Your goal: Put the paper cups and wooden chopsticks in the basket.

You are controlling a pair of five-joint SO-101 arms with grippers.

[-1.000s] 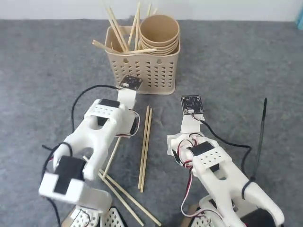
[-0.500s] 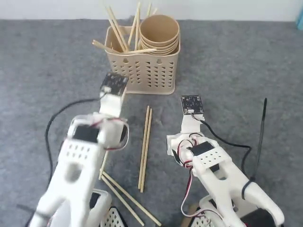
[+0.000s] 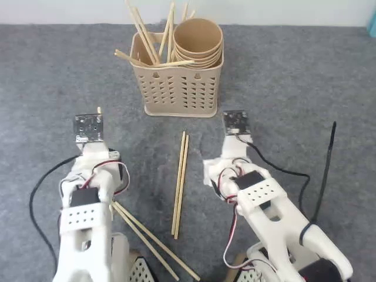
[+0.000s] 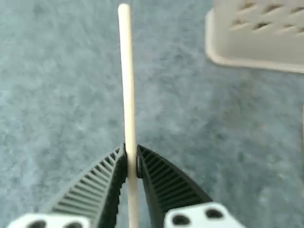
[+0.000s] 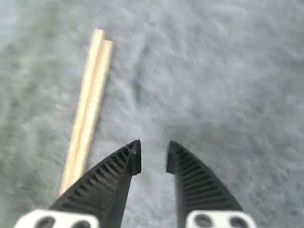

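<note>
Chopstick (image 4: 126, 85) juts straight ahead from left end effector (image 4: 131, 159).

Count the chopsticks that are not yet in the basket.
5. A middle pair lies side by side between the arms. An angled pair lies by the left arm. One chopstick is clamped in the left gripper. Others may be hidden under the arms.

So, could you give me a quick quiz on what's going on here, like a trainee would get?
1. True or false: the left end effector is shut on a chopstick.
2. Where are the paper cups? A) lying on the table B) stacked in the basket C) held by an arm
3. Fill in: the right end effector, near the chopstick pair, is ____.
Key: 1 true; 2 B; 3 open.
</note>
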